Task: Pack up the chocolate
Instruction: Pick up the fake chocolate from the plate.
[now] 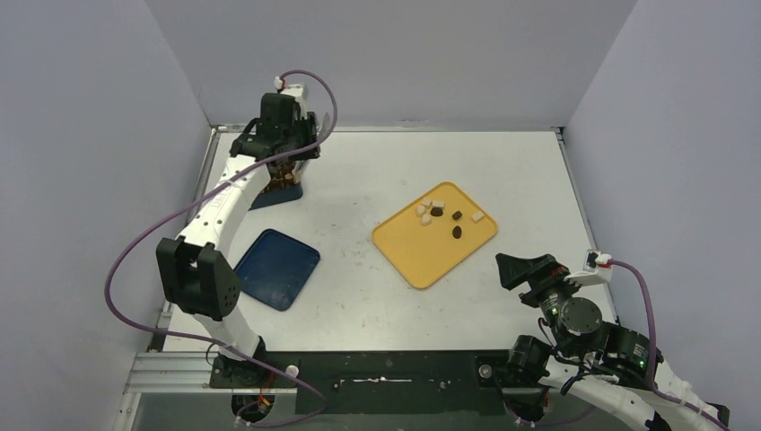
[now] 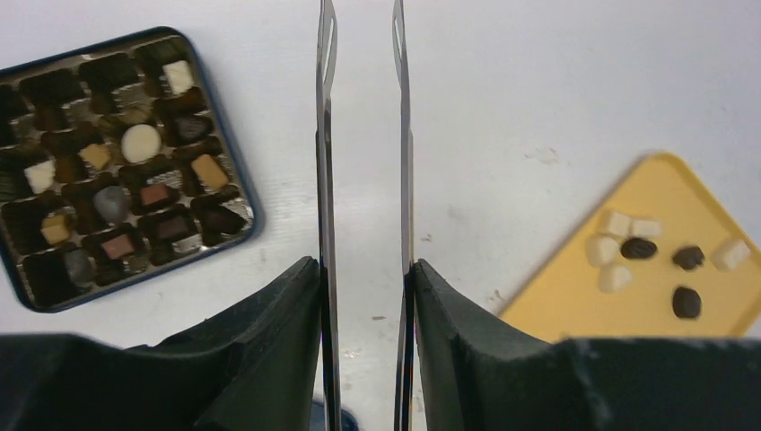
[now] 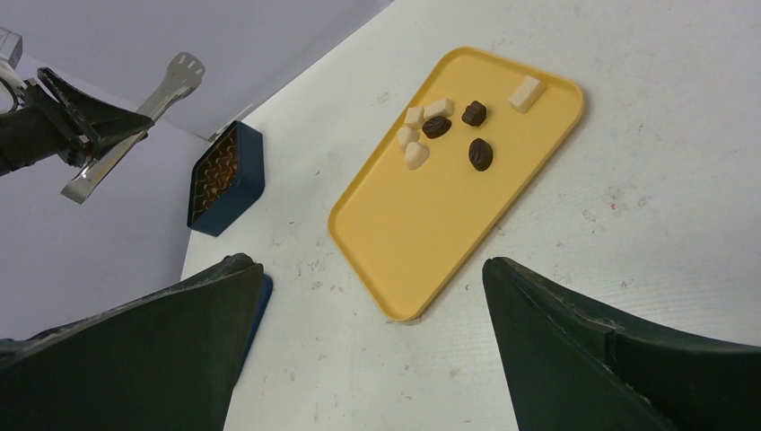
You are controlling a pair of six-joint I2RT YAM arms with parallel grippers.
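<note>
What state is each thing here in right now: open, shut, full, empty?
Blue box: open, many pieces inside.
Blue lid: off the box, lying flat.
Yellow tray: eight loose chocolates on it.
Tongs: held, tips apart, empty.
Left fingers: clamped on tongs.
Right fingers: wide open, empty.

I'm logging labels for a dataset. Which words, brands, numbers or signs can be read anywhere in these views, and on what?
No text can be read in any view.
Yellow tray: plain.
Blue box and blue lid: no label showing.
Chocolate pieces and metal tongs: no stamp visible.
Left arm's white link: faint grey marks, too small to read.
</note>
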